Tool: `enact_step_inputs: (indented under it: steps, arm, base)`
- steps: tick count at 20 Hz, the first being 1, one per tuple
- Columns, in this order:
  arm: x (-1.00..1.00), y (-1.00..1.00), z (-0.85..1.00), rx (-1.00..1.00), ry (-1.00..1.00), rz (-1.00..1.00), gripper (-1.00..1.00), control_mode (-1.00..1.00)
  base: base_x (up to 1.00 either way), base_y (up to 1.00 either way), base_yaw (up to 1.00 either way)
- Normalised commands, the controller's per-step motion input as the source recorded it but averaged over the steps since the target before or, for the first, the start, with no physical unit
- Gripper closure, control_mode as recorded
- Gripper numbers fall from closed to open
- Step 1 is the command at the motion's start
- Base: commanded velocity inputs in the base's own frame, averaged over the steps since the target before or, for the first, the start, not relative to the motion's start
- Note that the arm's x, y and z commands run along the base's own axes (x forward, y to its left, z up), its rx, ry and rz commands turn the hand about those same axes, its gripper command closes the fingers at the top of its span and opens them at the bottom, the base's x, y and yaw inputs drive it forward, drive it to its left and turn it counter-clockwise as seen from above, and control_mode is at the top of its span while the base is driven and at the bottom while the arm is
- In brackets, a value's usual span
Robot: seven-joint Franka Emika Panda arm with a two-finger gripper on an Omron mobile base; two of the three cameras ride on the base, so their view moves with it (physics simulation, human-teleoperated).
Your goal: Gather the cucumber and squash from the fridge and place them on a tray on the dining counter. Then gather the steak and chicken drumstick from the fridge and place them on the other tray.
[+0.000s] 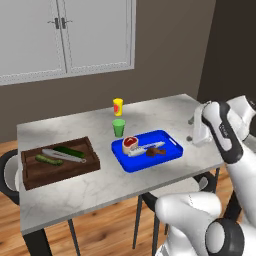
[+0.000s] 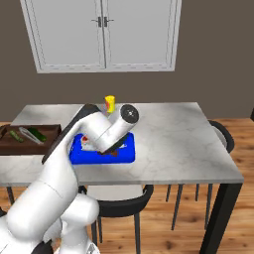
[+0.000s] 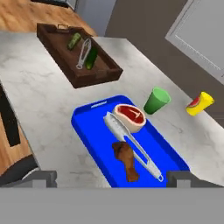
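The grey marble desk (image 1: 100, 190) carries everything, ordered here by size. The brown wooden tray (image 1: 60, 172) sits at its left end, holding two green vegetable pieces and silver tongs (image 1: 63, 154). The blue tray (image 1: 167, 155) lies mid-desk, well apart from the wooden one, holding the steak (image 3: 130, 116), the chicken drumstick (image 3: 126, 159) and a second pair of silver tongs (image 3: 133, 146) between them. A green cup (image 1: 118, 127) stands just behind the blue tray; a yellow container (image 1: 118, 106) with a red mark stands farther back, no writing legible. The tool (image 3: 111, 179) hangs above the blue tray, fingers spread wide, empty.
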Motion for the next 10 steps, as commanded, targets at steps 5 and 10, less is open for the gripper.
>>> enact_step_inputs:
  steps: [5,10]
  arm:
    - [-1.0,0.16,0.48,-0.03,-0.12,-0.32,-1.0,-1.0]
    - [-1.0,0.52,0.82,-0.14,-0.15,-0.09,-1.0,-1.0]
  base:
    - [0.0,0.0,0.0]
    - [0.0,0.0,0.0]
